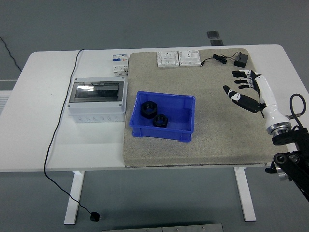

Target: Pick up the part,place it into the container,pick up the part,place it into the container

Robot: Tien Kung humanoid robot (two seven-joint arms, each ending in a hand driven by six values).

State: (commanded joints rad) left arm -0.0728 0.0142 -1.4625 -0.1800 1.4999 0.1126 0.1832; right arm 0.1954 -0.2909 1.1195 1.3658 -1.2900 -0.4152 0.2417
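1. A white table carries a rough grey-beige mat that covers its middle and right part.
2. An open blue plastic rectangular bin sits on the mat's left part, close to the mat's left edge.
3. Two black nut-shaped parts lie inside the bin: a larger hexagonal one toward the bin's left wall and a smaller one just beside it, nearer the front wall; whether they touch cannot be told.
4. The robot's right hand, white with black fingers, hovers over the mat's right side, well apart from the bin. Its fingers are spread and hold nothing.
5. A grey electrical box with a dark clear lid stands on the bare table just left of the bin.
6. Two white wall-socket plates lie side by side at the mat's far edge, with a black adapter and cable to their right.
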